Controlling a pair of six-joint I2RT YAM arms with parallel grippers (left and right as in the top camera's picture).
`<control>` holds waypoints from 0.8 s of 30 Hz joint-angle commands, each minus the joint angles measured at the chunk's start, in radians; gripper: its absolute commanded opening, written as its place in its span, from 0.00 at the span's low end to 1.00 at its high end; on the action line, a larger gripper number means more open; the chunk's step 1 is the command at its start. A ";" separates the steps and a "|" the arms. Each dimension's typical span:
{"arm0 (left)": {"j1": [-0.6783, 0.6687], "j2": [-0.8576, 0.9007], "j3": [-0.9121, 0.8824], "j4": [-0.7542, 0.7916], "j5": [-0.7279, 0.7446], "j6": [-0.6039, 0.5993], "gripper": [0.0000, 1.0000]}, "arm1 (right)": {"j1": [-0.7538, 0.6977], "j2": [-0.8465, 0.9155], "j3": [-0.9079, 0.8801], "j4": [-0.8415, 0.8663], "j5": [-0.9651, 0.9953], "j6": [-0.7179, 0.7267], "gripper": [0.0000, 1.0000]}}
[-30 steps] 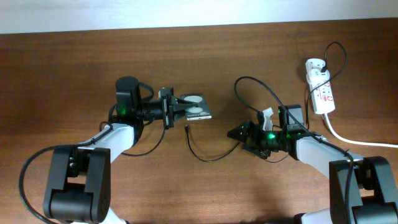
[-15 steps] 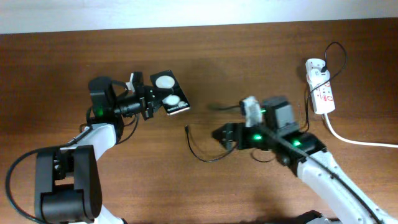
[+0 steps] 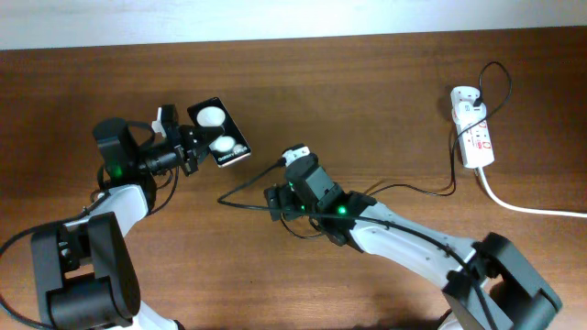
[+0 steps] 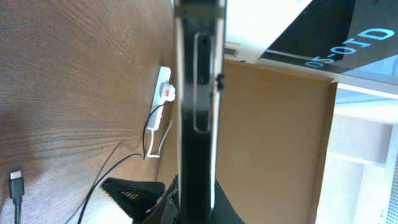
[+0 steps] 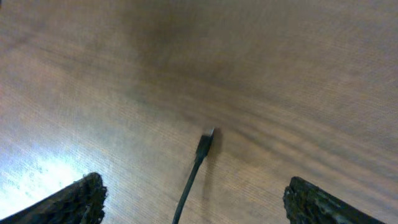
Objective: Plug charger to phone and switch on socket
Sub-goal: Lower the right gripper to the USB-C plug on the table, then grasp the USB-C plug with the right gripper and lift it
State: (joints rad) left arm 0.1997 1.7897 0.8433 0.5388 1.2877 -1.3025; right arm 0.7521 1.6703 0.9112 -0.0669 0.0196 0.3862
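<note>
My left gripper (image 3: pixel 188 147) is shut on the black phone (image 3: pixel 218 133), whose glossy face shows two white glare spots. In the left wrist view the phone (image 4: pixel 199 93) stands edge-on in the jaws (image 4: pixel 199 202). My right gripper (image 3: pixel 272 200) is open at mid-table, to the right of and below the phone. In the right wrist view the charger's thin black cable runs between the open fingers (image 5: pixel 196 196). It ends in the plug tip (image 5: pixel 205 142) lying on the wood. The cable (image 3: pixel 417 191) leads right to the white socket strip (image 3: pixel 473 133).
The socket strip (image 4: pixel 165 93) and a plug tip (image 4: pixel 15 183) also show in the left wrist view. The strip's thick white cord (image 3: pixel 523 207) runs off the right edge. The table's far edge meets a pale wall (image 3: pixel 293 18).
My left gripper has carried the phone left and toward the table's back. My right arm has swept left across the table and now straddles the cable behind the plug tip.
</note>
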 commanded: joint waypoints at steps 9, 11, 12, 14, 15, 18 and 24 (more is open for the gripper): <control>0.004 -0.004 0.009 0.007 0.032 0.043 0.00 | 0.040 0.171 0.010 0.110 -0.032 -0.064 0.67; 0.004 -0.004 0.009 0.007 0.031 0.043 0.00 | 0.042 0.185 0.010 0.118 -0.014 -0.064 0.65; 0.004 -0.004 0.009 0.007 0.024 0.043 0.00 | 0.042 0.191 0.010 0.121 -0.003 -0.064 0.64; 0.004 -0.004 0.009 0.007 0.010 0.043 0.00 | 0.042 0.212 0.010 0.145 0.001 -0.064 0.64; 0.004 -0.004 0.009 0.006 0.005 0.043 0.00 | 0.045 0.233 0.013 0.160 0.012 -0.064 0.63; 0.010 -0.004 0.009 0.006 0.006 0.043 0.00 | 0.047 0.259 0.033 0.162 0.048 -0.055 0.56; 0.056 -0.004 0.009 0.006 0.008 0.043 0.00 | 0.047 0.283 0.033 0.192 0.077 -0.011 0.18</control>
State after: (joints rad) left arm 0.2340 1.7897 0.8433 0.5388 1.2831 -1.2823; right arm 0.7902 1.9232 0.9352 0.1242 0.0677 0.3420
